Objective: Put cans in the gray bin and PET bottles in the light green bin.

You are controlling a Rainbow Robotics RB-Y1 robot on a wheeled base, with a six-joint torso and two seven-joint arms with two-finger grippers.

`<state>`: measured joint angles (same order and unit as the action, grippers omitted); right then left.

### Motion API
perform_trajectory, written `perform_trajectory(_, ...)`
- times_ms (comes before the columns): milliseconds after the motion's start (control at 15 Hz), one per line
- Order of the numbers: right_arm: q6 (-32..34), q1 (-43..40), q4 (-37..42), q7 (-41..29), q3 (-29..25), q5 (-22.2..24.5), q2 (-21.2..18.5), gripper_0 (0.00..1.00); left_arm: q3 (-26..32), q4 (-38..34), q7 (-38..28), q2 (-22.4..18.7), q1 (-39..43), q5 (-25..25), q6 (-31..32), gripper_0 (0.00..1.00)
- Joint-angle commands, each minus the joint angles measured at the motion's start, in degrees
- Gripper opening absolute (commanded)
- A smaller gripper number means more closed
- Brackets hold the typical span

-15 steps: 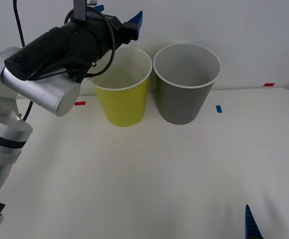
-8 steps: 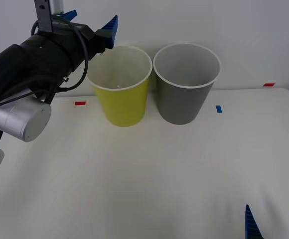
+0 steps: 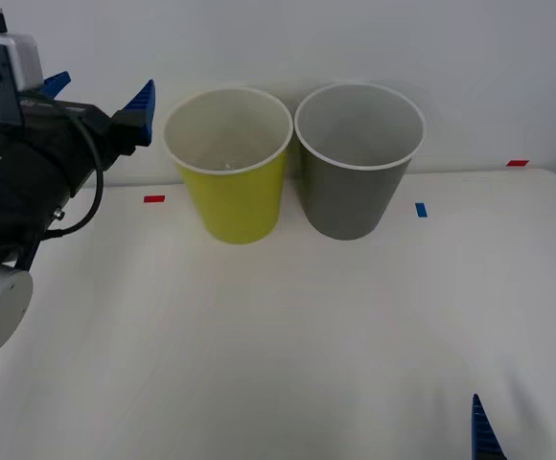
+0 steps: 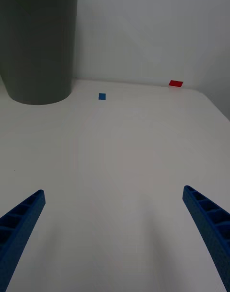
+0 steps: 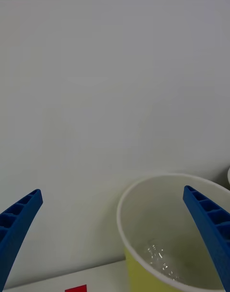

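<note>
The light green bin (image 3: 232,196) and the gray bin (image 3: 355,192) stand side by side at the back of the table. Clear glints of a PET bottle (image 5: 159,257) lie at the bottom of the light green bin (image 5: 143,210). My left gripper (image 3: 99,92) hovers open and empty, left of that bin's rim and at about its height. My right gripper (image 3: 527,426) is open low at the front right, with nothing between its fingers (image 4: 206,225). The gray bin (image 4: 38,47) stands far ahead of it. Cans are out of view.
The white table (image 3: 288,335) ends at a white wall just behind the bins. Small tape marks lie on it: red (image 3: 153,199) left of the green bin, blue (image 3: 421,209) right of the gray bin, red (image 3: 517,163) at the far right.
My left arm has swung left, from over the light green bin's rim to beside it, staying open. The bins and right gripper have not moved.
</note>
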<state>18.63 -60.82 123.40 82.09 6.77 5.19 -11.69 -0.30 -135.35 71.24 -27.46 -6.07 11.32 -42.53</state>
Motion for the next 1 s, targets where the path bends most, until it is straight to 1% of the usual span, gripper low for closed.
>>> perform_trajectory(67, 0.0, 0.0, 0.0, 0.0, 0.0, 0.0, 0.0, 1.0, 2.5, -4.49, 0.31, 1.18, 8.18, -0.07, 0.17, 1.0)
perform_trajectory(200, 0.0, 0.0, 0.0, 0.0, 0.0, 0.0, 0.0, 1.0, 4.43, -5.72, 0.57, 2.41, 12.31, 0.11, 1.13, 1.0)
perform_trajectory(400, 0.0, 0.0, 0.0, 0.0, 0.0, 0.0, 0.0, 1.0, 4.52, -5.72, 0.92, 3.38, 20.14, 0.11, 8.6, 1.0)
perform_trajectory(467, 0.0, 0.0, 0.0, 0.0, 0.0, 0.0, 0.0, 1.0, 4.87, -5.89, 0.83, 3.29, 21.89, 0.28, 9.66, 1.0)
perform_trajectory(600, 0.0, 0.0, 0.0, 0.0, 0.0, 0.0, 0.0, 1.0, 6.54, -6.16, 0.92, 3.29, 23.3, 3.71, 10.54, 1.0)
perform_trajectory(667, 0.0, 0.0, 0.0, 0.0, 0.0, 0.0, 0.0, 1.0, 6.81, -5.72, 1.19, 3.2, 24.71, 4.94, 12.3, 1.0)
perform_trajectory(867, 0.0, 0.0, 0.0, 0.0, 0.0, 0.0, 0.0, 1.0, 5.84, -2.73, 2.33, 3.02, 31.21, 4.94, 24.95, 1.0)
perform_trajectory(1000, 0.0, 0.0, 0.0, 0.0, 0.0, 0.0, 0.0, 1.0, 4.61, 0.35, 3.03, 2.94, 35.87, 3.89, 34.71, 1.0)
